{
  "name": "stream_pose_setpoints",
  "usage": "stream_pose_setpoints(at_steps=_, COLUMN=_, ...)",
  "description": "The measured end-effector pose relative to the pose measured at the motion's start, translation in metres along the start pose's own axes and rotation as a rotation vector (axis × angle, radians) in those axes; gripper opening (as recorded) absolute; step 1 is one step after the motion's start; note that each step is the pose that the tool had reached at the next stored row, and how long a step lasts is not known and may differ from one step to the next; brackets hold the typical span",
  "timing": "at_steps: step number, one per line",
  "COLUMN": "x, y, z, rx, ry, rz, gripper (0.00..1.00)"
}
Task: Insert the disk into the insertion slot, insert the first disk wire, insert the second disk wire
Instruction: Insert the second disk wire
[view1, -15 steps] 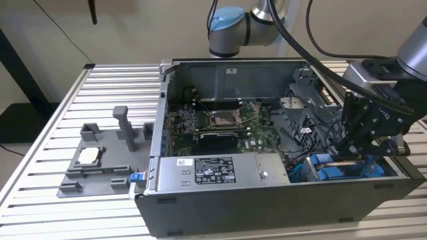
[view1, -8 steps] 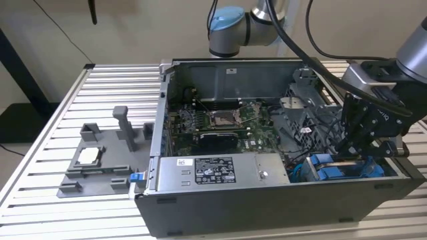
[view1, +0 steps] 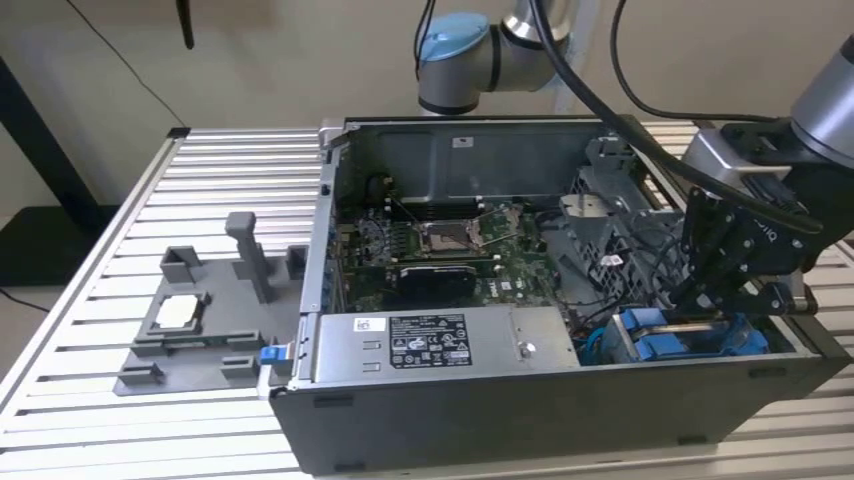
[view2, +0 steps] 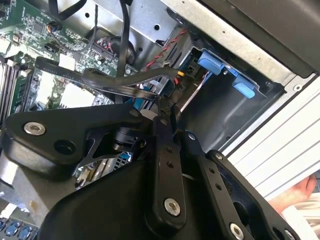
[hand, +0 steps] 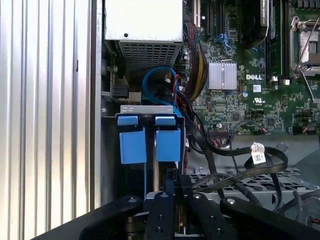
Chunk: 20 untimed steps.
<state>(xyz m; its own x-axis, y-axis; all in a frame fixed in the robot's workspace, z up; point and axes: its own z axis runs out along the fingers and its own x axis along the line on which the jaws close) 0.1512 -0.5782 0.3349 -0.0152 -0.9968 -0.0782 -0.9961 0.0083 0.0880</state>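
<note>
Judging the disk (hand: 133, 147) seated in the insertion slot (hand: 148, 108) at the computer case's (view1: 534, 400) four o'clock corner, disk insertion seems in hand, demanding fine alignment from the gripper (view1: 721, 300), jaw state untellable; the first wrist view shows the loose black cables (hand: 240, 167) plainer than the exterior view.

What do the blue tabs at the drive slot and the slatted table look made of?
Blue tabs: most likely moulded plastic, judging by the uniform saturated colour, soft matte sheen and rounded edges. Drive slot frame: dull grey sheet metal with punched holes. Table: probably aluminium, with pale silver ribbed slats and a satin finish that reflects light evenly.
</note>
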Motion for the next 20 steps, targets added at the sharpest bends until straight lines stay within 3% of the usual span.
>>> stream_pose_setpoints(at_steps=8, x=0.0007, y=-0.0001, z=0.0008, rx=0.0000, ry=-0.0013, rz=0.000, gripper=0.18)
stream_pose_setpoints(at_steps=9, x=0.0008, y=-0.0001, z=0.0006, rx=0.0000, ry=-0.0009, rz=0.000, gripper=0.24)
stream_pose_setpoints(at_steps=10, x=0.0008, y=-0.0001, z=0.0001, rx=0.0000, ry=-0.0006, rz=0.000, gripper=0.24)
stream_pose_setpoints(at_steps=15, x=-0.0005, y=0.0015, z=-0.0166, rx=0.0000, ry=-0.0009, rz=0.000, gripper=0.24)
stream_pose_setpoints(at_steps=20, x=-0.0022, y=0.0034, z=-0.0379, rx=0.0000, ry=-0.0009, rz=0.000, gripper=0.24)
